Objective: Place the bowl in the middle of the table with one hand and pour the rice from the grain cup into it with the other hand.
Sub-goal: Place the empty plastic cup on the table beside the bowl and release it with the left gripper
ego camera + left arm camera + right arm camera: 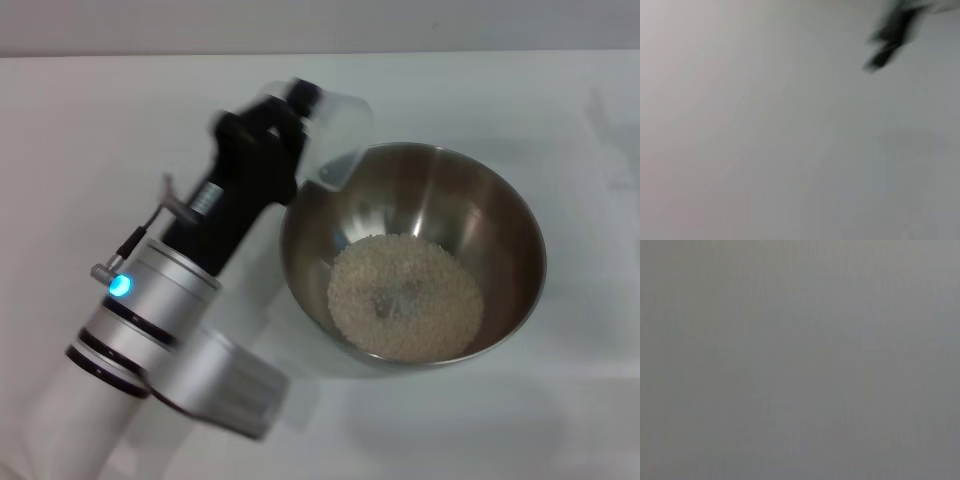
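- In the head view we see the left gripper (290, 110), black and mounted on a silver wrist with a blue light, raised over the plain white matte table (120, 110) just beside the far-left rim of the bowl.
- The small clear plastic grain cup (340, 130) sits at the tip of this gripper, tilted, with its mouth reaching over the rim of the large round stainless-steel bowl (500, 215).
- The cup is held by the gripper; its fingers are blurred and partly behind the clear plastic, but they are clamped on the cup.
- The pale off-white rice (405, 297) lies as a round heap on the bottom of the bowl; we make out no grains inside the cup.
- The bowl stands upright on the table, slightly right of the middle of the view, and nothing else touches it.
- The table fills almost the whole head view; a thin strip of pale grey background runs along the far edge.
- The left wrist view shows only a blurred pale surface with a dark smeared shape (890, 37) near one corner, which we cannot identify.
- The right wrist view shows a uniform grey field with no discernible thing; the right gripper appears in no view.
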`<action>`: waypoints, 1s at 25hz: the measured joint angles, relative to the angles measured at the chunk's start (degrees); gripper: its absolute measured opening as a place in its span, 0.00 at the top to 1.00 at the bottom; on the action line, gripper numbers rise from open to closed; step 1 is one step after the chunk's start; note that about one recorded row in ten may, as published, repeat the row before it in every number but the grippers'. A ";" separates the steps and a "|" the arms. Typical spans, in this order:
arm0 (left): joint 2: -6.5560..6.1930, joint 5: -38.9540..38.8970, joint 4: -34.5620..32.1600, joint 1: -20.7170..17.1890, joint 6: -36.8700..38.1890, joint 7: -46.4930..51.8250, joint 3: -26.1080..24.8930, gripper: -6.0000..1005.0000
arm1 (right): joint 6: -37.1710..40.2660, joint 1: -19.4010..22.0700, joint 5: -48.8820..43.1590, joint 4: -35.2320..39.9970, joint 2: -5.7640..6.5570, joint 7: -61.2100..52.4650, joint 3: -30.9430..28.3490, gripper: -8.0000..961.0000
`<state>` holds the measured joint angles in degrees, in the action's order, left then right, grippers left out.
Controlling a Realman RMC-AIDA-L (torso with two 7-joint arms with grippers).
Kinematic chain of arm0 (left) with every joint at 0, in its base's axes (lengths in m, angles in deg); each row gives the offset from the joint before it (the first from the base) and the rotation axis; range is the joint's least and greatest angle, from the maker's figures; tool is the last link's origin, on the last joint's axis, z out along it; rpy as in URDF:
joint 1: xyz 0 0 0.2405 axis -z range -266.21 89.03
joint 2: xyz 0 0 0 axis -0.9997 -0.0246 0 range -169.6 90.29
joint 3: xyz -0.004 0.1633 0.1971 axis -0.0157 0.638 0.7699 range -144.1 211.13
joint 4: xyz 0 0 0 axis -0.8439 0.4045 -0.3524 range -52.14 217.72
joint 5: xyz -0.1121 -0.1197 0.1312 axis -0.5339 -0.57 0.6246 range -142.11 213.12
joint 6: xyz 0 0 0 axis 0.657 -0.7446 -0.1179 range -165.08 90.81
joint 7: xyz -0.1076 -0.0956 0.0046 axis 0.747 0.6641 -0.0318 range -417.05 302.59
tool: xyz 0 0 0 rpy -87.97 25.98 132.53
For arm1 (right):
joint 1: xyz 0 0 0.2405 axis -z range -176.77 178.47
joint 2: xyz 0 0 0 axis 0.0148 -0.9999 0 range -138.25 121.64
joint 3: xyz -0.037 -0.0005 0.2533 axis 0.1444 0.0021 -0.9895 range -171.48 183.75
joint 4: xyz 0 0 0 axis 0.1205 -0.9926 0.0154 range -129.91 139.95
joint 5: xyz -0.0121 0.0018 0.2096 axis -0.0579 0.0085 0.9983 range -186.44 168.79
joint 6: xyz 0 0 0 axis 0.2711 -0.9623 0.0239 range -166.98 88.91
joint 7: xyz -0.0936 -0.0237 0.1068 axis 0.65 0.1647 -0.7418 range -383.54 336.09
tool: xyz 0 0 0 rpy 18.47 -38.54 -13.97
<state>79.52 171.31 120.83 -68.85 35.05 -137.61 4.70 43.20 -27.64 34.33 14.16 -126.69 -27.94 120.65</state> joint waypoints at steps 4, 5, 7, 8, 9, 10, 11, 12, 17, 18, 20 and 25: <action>-0.01 -9.70 0.24 -0.31 -0.08 24.33 -0.62 0.97 | -0.05 -0.15 0.00 0.00 0.00 0.00 0.00 0.15; 0.00 -11.66 0.09 -0.27 -0.42 28.00 -0.73 0.97 | -0.05 -0.19 0.00 0.01 0.00 0.00 0.00 0.15; -0.02 -16.45 -0.40 0.04 -2.01 37.05 -1.16 0.97 | -0.05 -0.23 0.00 0.05 0.00 0.00 0.00 0.15; -0.04 -18.09 -0.54 0.16 -2.97 39.52 -1.37 0.97 | -0.04 -0.24 0.00 0.07 0.00 0.00 0.00 0.15; -0.08 -20.16 -0.73 0.32 -4.45 43.03 -1.69 0.97 | 0.06 -0.25 0.00 0.08 0.00 0.00 0.00 0.15; -0.11 -21.75 -0.77 0.41 -6.07 45.67 -2.28 0.97 | 0.06 -0.25 0.00 0.08 0.00 0.00 0.00 0.15; -0.11 -21.75 -0.77 0.41 -6.07 45.67 -2.28 0.97 | 0.10 -0.25 0.00 0.09 0.00 0.00 0.03 0.15; -0.12 -23.01 -0.82 0.43 -7.68 47.72 -2.94 0.97 | 0.13 -0.25 0.00 0.09 0.00 0.00 0.09 0.15; -0.21 -25.06 -2.92 0.75 -18.30 59.27 -8.48 0.97 | 0.16 -0.06 0.00 0.10 -0.04 0.00 0.27 0.15; -0.16 -25.09 -3.56 0.87 -19.51 60.57 -9.16 0.97 | 0.17 -0.01 0.00 0.14 -0.06 0.00 0.27 0.15; -0.10 -25.18 -4.54 1.11 -20.94 62.42 -9.78 0.97 | 0.18 0.06 0.00 0.18 -0.07 0.00 0.27 0.15; -0.08 -25.28 -6.51 2.07 -23.31 64.93 -9.99 0.97 | 0.22 0.04 0.00 0.11 -0.08 0.00 0.27 0.15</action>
<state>79.44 146.03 114.32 -66.78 11.74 -72.68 -5.30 43.41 -27.60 34.33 14.27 -126.77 -27.94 120.92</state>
